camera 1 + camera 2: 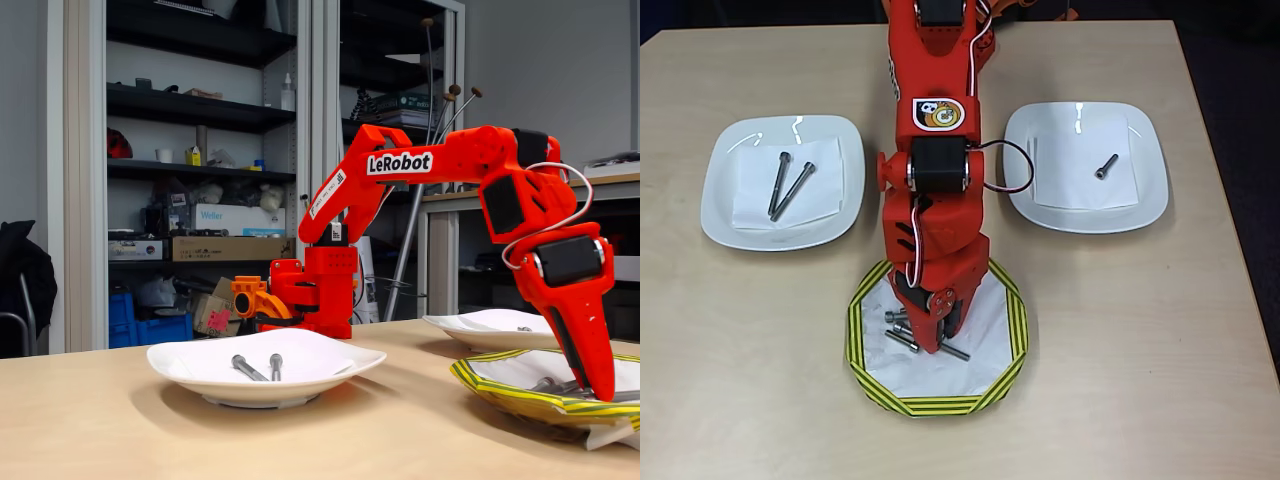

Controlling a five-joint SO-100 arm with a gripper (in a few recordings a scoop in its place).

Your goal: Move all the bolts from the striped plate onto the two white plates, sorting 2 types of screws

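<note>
in the fixed view, the red arm (440,165) is reaching down on the right, and its gripper (590,385) is dipping into the striped plate (500,392) at the right edge, right among some grey bolts there (550,384) that are too bunched to count. whether the fingers are apart or pressed together is not showing from this side. one white plate (265,375) is sitting near the front at the left, carrying two long bolts (258,367) lying side by side, and a second white plate (480,330) is sitting farther back on the right with something small and grey on it, too small to make out. shelves full of boxes are standing behind the table (120,430). in the overhead view, the gripper (928,335) is hanging over the middle of the striped plate (1010,330), its tip sitting amid the cluster of bolts (902,322); three or four shafts are poking out around it, the rest being hidden under the arm, and the jaws cannot be judged open or shut here either. the left white plate (720,195) is holding two long bolts (787,187) meeting in a narrow v on a sheet of paper. the right white plate (1145,190) is holding one short bolt (1106,166), also on paper.
</note>
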